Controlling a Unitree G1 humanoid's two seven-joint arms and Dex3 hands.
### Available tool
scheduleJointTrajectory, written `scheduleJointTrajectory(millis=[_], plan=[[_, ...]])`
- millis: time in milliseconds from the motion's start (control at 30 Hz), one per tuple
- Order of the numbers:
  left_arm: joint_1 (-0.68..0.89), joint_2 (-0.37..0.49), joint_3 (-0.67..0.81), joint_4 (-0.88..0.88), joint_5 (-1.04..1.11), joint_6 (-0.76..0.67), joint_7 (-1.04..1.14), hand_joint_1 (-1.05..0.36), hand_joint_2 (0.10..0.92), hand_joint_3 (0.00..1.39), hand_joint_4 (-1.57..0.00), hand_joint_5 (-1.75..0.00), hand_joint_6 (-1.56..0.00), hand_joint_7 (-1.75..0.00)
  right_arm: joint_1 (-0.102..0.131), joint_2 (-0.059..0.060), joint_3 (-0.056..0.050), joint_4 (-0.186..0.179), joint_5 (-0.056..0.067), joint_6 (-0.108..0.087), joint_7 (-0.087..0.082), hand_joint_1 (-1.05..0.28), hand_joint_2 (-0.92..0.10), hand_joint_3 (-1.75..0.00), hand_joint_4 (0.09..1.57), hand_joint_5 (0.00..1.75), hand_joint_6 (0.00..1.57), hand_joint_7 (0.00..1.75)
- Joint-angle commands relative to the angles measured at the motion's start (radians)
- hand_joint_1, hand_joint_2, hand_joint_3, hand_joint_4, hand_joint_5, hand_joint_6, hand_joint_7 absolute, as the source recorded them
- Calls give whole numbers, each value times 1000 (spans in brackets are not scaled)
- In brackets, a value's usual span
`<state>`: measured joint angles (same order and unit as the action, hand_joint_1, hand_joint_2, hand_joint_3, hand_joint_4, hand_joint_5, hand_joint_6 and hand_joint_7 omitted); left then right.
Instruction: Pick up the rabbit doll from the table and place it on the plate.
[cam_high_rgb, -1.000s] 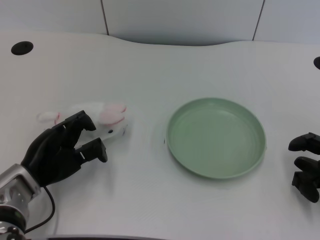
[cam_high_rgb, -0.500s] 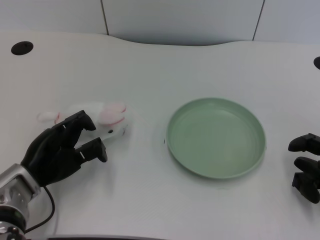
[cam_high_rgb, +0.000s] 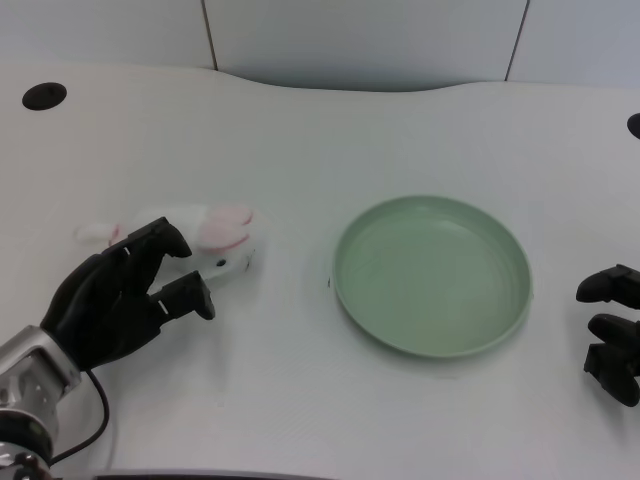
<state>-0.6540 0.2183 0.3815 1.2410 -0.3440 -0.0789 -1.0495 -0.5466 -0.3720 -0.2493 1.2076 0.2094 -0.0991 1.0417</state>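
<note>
The rabbit doll (cam_high_rgb: 205, 232) lies on the white table (cam_high_rgb: 300, 130), well left of the green plate (cam_high_rgb: 431, 274) — nothing rests on the plate yet. The left hand (cam_high_rgb: 122, 295) sits just beside it, fingers (cam_high_rgb: 160, 243) curled over its near side, holding nothing. Closing this far off-centre could catch only fluff — the soft doll might slip free or get pushed away.

White table (cam_high_rgb: 300, 380) bears rabbit doll (cam_high_rgb: 205, 232); green plate (cam_high_rgb: 432, 275).
</note>
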Motion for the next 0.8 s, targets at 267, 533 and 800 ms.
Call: scheduleJointTrajectory(millis=[267, 533, 800], plan=[[73, -8, -10, -356, -96, 40, -58, -614, 921, 235, -449, -1213, -529, -732, 2, -20, 1, -17, -5, 1, 0, -359, -915, -35, 1238, 1746, 612, 1746], [75, 12, -89, -491, 27, -464, -23, -617, 920, 57, -545, -695, -690, -192, 3, -22, -3, -20, -2, 15, -2, -333, -917, -30, 1176, 1746, 425, 1746], [-40, 148, -208, -300, 503, -1020, 364, -663, 921, 57, -380, -260, -514, -1, 0, -24, 3, -18, -10, 15, -3, -345, -918, -32, 1167, 1746, 537, 1746]])
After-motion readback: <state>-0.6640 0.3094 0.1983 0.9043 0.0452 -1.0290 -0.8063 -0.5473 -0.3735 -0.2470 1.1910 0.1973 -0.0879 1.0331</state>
